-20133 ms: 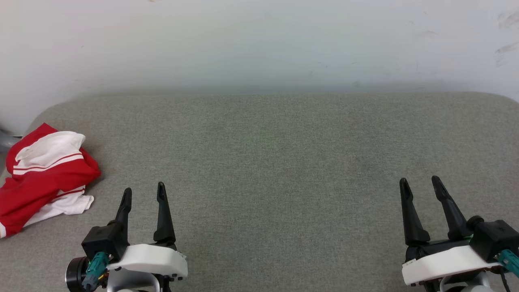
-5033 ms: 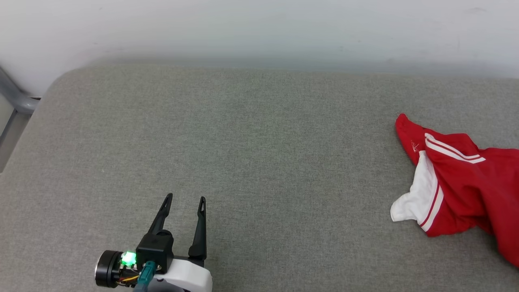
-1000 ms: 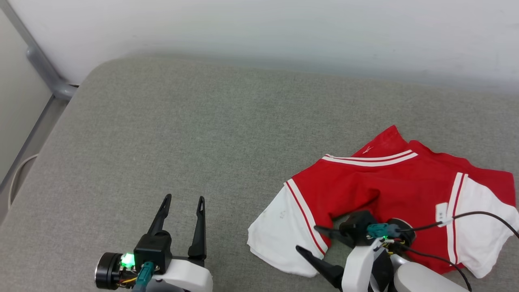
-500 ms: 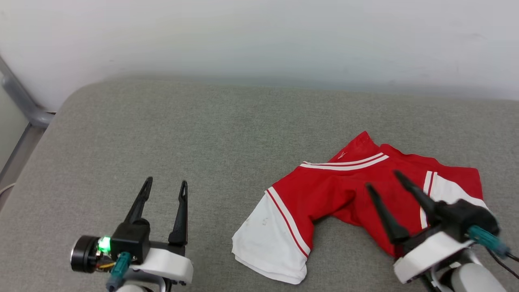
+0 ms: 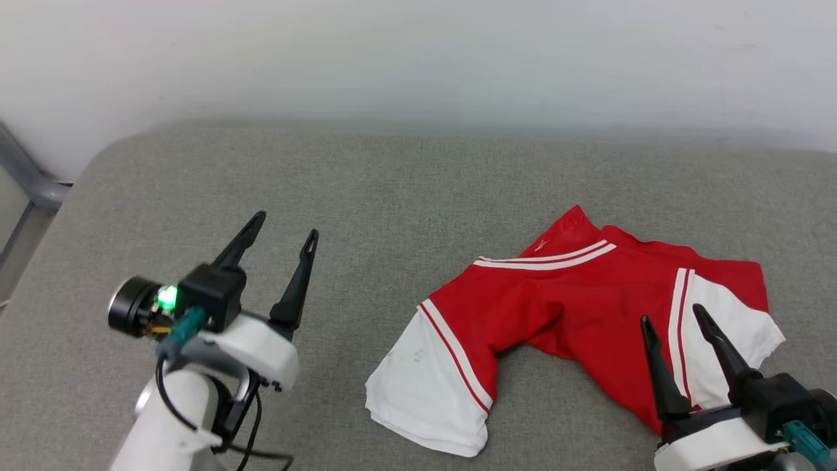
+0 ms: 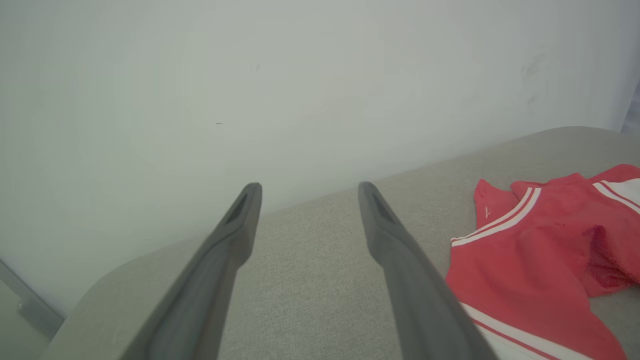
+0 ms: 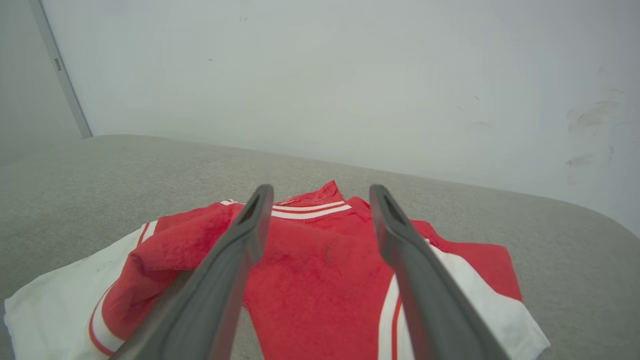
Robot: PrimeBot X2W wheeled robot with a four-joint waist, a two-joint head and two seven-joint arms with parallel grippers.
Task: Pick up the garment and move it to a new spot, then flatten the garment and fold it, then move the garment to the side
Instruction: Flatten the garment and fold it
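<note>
One grey padded surface (image 5: pixel 405 190) carries the red jersey T-shirt (image 5: pixel 575 294), rumpled at centre-right and probably set there for flattening. The left gripper (image 5: pixel 288 223), at left, and the right gripper (image 5: pixel 671 313), at lower right over the shirt's near edge, both stand spread and empty, seemingly poised to grasp it.

No text, number, brand or label can be read. The garment (image 5: pixel 575 294) lying beyond my right fingers (image 5: pixel 658 366) carries one small white mark (image 5: pixel 541 245) just past its striped trim, too small to read.
</note>
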